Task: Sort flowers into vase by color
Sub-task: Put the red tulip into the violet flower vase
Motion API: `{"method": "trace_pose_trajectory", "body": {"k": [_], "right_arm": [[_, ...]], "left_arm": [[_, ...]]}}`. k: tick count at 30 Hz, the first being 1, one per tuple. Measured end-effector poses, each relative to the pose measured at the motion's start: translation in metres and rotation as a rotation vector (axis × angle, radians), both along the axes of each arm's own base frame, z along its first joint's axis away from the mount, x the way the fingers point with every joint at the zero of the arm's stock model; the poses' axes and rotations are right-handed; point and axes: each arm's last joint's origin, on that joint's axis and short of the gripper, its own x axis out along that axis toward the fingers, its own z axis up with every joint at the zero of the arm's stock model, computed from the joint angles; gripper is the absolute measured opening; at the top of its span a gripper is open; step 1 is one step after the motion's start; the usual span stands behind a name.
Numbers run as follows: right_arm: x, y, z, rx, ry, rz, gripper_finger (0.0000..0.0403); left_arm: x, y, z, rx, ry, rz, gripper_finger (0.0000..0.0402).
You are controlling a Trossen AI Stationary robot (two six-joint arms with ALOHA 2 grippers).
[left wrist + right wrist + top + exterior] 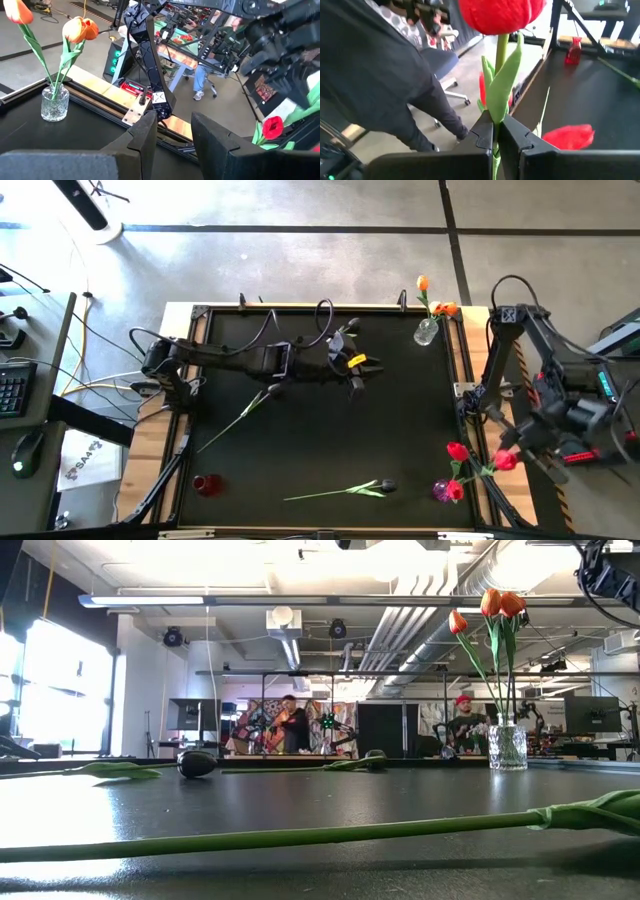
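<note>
The black rectangular table top (320,430) with a pale wooden frame is the largest thing, and both dark arms work over it. The left arm lies across the far half; its left gripper (358,370), with yellow marks, hovers near the middle of the far side, its two fingers (145,137) parted with a clear gap and nothing between them. The right arm stands beyond the right edge of the table; its right gripper (496,137) is closed tight on the green stem of a red artificial tulip (501,15), which it holds outside the near right corner.

There are three small vases. A clear cut-glass vase (426,332) at the far right corner holds three orange tulips (490,605). A purple vase (441,491) at the near right corner holds two red tulips (457,452). A red vase (207,484) stands near the near left corner.

Three dark purple-black tulips lie flat on the table: one (385,486) near the near edge at the middle, one at the far side, partly under the left arm, the other (272,390) on the left half, its stem pointing to the near left.

On the floor left of the table lies a white sheet (85,461) with printing too small to read surely.
</note>
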Motion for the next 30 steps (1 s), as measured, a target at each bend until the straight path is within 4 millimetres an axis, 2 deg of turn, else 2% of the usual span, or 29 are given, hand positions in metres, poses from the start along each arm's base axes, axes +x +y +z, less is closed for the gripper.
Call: {"method": "trace_pose_trajectory", "body": {"k": [5,10,14,22,30], "right_arm": [[0.001,0.008,-0.017,0.015,-0.015,-0.046,0.0000],[0.002,0.013,-0.024,0.014,-0.049,-0.053,0.0000],[0.002,0.013,-0.023,0.016,-0.052,-0.057,0.0000],[0.001,0.008,-0.005,0.043,-0.077,-0.038,0.0000],[0.001,0.016,-0.012,0.001,-0.054,-0.038,0.0000]], "left_arm": [[0.000,0.005,0.000,0.004,0.004,0.026,0.0108],[0.000,0.013,0.000,0.000,-0.002,0.046,0.0108],[0.001,0.020,0.000,-0.009,-0.004,0.055,0.0108],[0.001,0.020,0.000,-0.009,-0.002,0.051,0.0108],[-0.001,0.015,-0.006,-0.010,0.056,0.040,0.0108]]}}
